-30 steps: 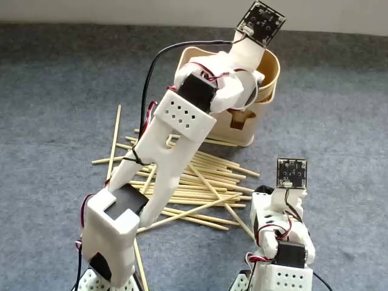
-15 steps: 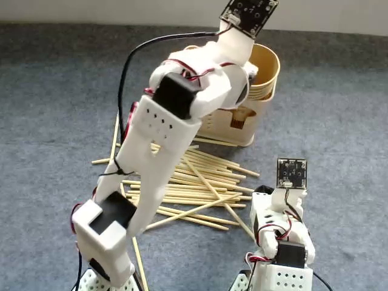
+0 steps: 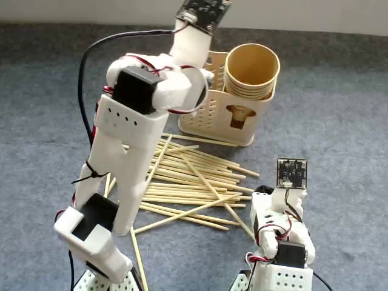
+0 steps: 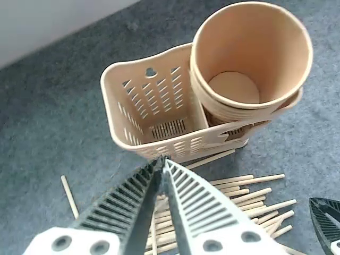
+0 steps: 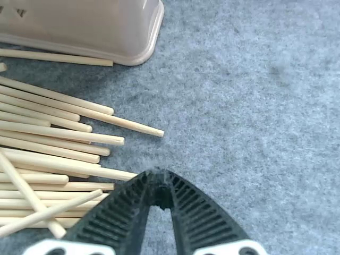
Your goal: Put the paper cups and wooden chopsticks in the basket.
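Table [image 3: 339, 133]: grey, felt-like surface.

Basket [image 3: 209, 118]: beige, slotted walls, standing upright toward the far side of the table. Left wrist view shows two compartments. One has its slotted floor bare to view.

Paper cups [image 3: 251, 66]: nested stack, upright, mouth up, seated in the basket's other compartment. The rim stands well above the basket wall.

Chopsticks [image 3: 194, 185]: loose pile flat on the table in front of the basket, mostly lying parallel, a few crossed on top. One lies just beside the basket's foot. Another lies apart near the left arm's base.

Left gripper [image 4: 162, 163]: held high above the table, over the ground between pile and basket. Jaws clenched tip to tip, nothing between them.

Right gripper [image 5: 158, 178]: low, near the table, just beside the ends of the chopsticks on the pile's right side, with the basket's corner beyond. Jaws clenched at the tips, grasping nothing. The arm itself sits folded at the near right edge of the high view.
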`<move>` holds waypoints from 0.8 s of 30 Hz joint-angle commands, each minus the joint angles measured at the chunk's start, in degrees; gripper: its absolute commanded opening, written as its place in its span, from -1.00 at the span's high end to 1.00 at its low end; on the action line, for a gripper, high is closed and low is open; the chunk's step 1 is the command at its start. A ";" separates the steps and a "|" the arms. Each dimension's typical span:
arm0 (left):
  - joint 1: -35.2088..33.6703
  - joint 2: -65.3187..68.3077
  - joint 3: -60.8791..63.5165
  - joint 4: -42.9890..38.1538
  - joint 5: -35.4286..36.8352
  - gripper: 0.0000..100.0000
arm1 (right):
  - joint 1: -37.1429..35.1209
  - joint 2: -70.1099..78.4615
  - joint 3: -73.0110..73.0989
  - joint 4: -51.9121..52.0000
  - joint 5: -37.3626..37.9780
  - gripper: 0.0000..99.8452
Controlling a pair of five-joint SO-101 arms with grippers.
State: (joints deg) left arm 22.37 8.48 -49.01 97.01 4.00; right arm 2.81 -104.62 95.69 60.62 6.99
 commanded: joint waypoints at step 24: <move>-11.12 -49.36 78.55 -32.44 -1.93 0.99 | 0.57 -0.57 6.11 -1.27 0.70 0.99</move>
State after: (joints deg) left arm 13.14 -34.07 23.16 67.21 2.77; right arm 2.81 -104.62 95.69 60.62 6.99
